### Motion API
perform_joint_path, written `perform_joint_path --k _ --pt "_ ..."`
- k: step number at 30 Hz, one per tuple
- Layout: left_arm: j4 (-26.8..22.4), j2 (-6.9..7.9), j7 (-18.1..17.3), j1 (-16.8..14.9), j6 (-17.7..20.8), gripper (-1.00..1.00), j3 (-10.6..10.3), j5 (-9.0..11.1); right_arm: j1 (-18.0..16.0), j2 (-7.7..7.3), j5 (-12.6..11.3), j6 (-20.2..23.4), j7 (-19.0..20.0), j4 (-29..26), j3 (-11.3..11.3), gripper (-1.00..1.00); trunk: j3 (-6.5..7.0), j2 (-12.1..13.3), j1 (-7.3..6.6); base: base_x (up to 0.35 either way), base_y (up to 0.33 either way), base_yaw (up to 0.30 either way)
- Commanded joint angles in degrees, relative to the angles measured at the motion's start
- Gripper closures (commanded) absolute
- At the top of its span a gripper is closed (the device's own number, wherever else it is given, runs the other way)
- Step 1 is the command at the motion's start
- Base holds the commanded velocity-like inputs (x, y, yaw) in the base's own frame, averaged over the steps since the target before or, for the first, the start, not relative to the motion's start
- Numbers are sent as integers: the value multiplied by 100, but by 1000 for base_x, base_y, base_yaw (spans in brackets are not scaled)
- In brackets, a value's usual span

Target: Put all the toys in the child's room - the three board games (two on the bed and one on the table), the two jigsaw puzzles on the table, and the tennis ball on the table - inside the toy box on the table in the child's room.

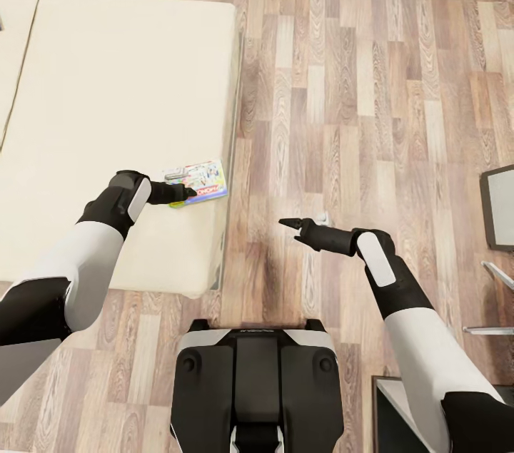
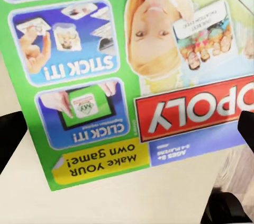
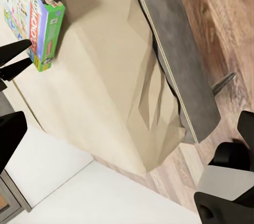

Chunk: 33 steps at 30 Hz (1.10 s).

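You are at the step of picking up a board game (image 1: 200,182) from the bed (image 1: 107,82); it lies flat near the bed's right edge, toward the foot corner, its green-edged printed cover facing up. Your left gripper (image 1: 187,192) sits at the box's near edge with its jaws spread wide, the dark fingertips (image 2: 10,134) flanking the cover in the left wrist view, and nothing is held yet. Your right gripper (image 1: 294,230) hangs over the floor (image 1: 371,118) beside the bed, parted and empty. Next, I judge you need to bring the left jaws around one edge of the box and close firmly, since a flat box lying on a soft mattress offers little to grip.
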Motion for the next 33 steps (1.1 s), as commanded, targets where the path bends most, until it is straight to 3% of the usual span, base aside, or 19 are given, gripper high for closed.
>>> perform_joint_path --k 1,33 --pt "-4 -1 -5 -2 34 -100 19 24 0 0 43 18 45 0 -4 -100 -6 -9 3 -2 -49 0" --pt "-4 -1 -5 -2 34 -100 10 24 14 52 51 -19 46 -17 -9 -100 -6 -9 3 -4 -60 0"
